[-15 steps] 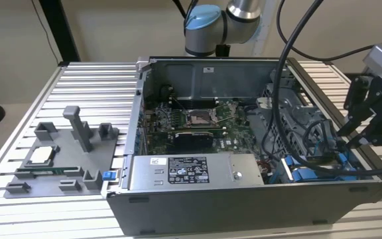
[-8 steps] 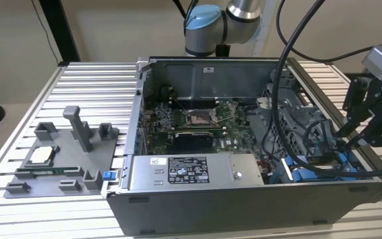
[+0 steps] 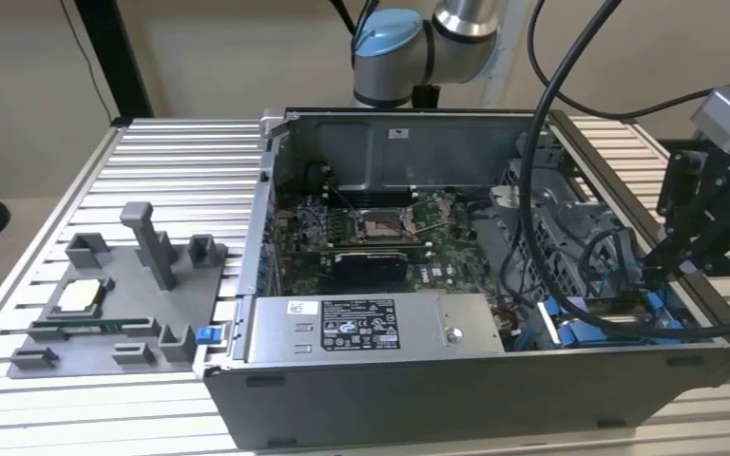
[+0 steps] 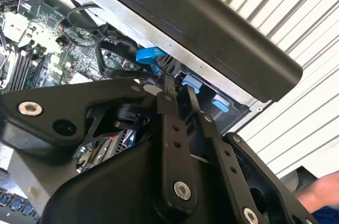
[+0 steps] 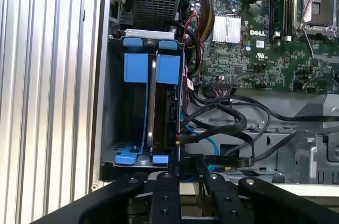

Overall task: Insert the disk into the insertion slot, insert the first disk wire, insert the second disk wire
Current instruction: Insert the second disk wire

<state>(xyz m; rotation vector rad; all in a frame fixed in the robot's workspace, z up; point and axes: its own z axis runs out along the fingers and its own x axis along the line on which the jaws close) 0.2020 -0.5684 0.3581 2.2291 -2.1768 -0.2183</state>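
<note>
- Since the disk (image 5: 168, 113) already stands on edge inside the slot (image 5: 108, 128), clipped in its blue frame, the first step is judged done. The slot is found at the front corner of the case (image 3: 467, 399), at the exterior view's right.
- The gripper (image 5: 186, 167) is held low at the disk's connector end, presumably so that a wire can be brought to the sockets there.
- Its fingers (image 4: 168, 128) are drawn narrow, with only a slit left between them. Whether a plug is nipped there cannot be told.
- A black wire (image 5: 228, 158) and a blue wire (image 5: 209, 144) are looped just beside the fingertips. Whether either is seated in the disk cannot be made out.
- The case is laid on its side on the slatted table (image 3: 175, 161) with the panel off, so that the slot can be reached from above.
- A white printed label (image 3: 358, 325) is carried by the power supply (image 3: 467, 328), and white lettering by the board (image 5: 254, 49). The wording is not read out.
</note>
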